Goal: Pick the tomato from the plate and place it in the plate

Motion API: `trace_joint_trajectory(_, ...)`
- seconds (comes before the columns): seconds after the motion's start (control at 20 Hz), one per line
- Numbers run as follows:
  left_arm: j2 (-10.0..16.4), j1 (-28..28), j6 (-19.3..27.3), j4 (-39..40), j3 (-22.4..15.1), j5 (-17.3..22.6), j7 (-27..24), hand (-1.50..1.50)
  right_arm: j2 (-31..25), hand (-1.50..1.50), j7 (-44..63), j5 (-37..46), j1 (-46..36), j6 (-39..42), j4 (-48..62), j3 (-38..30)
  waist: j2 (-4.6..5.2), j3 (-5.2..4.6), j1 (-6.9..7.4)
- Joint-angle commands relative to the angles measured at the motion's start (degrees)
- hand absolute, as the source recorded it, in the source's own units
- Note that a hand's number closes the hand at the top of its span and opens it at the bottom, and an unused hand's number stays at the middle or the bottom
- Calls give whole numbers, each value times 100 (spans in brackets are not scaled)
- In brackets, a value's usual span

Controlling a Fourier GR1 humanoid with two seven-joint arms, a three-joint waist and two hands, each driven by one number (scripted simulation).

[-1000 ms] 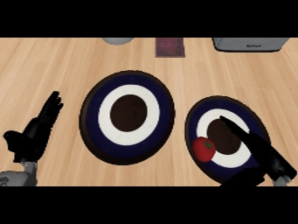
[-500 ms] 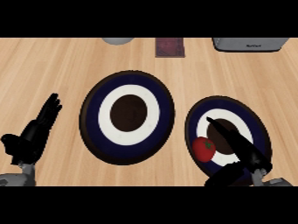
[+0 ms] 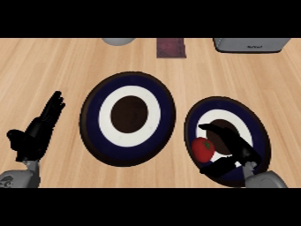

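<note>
Lower right: our right hand [image 3: 234, 148] brackets the tomato [image 3: 202, 150], fingers spread, not pinching; transfer from right plate [image 3: 260, 124] to centre plate [image 3: 128, 79] remains; left hand [image 3: 35, 137] rests lower left, fingers straight.

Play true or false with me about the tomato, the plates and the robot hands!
The tomato lies on the right plate. True.
The left plate holds a tomato too. False: the only tomato is on the right plate.
The left robot hand touches the tomato. False: it is open at the far left, away from both plates.
The right robot hand is over the right plate, beside the tomato. True.
</note>
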Motion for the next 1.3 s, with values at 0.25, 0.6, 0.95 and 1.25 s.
trace_joint_trajectory(0.25,-75,-266,-123,491,213,-116,-214,0,518,150,-909,469,140,-250,587,355,41,38,-4)
trace_joint_trajectory(0.6,-119,79,-79,9,220,-128,-44,0,491,150,-628,1440,794,-1627,-288,252,2,34,-118)
trace_joint_trajectory(0.95,-61,472,-59,-124,328,-66,-94,0,550,150,-461,3316,2492,-4344,-912,193,-74,20,-388)
trace_joint_trajectory(1.25,-146,466,-4,-379,184,-176,2,0,874,150,-468,4672,4547,-5628,-2418,1171,-31,27,-208)
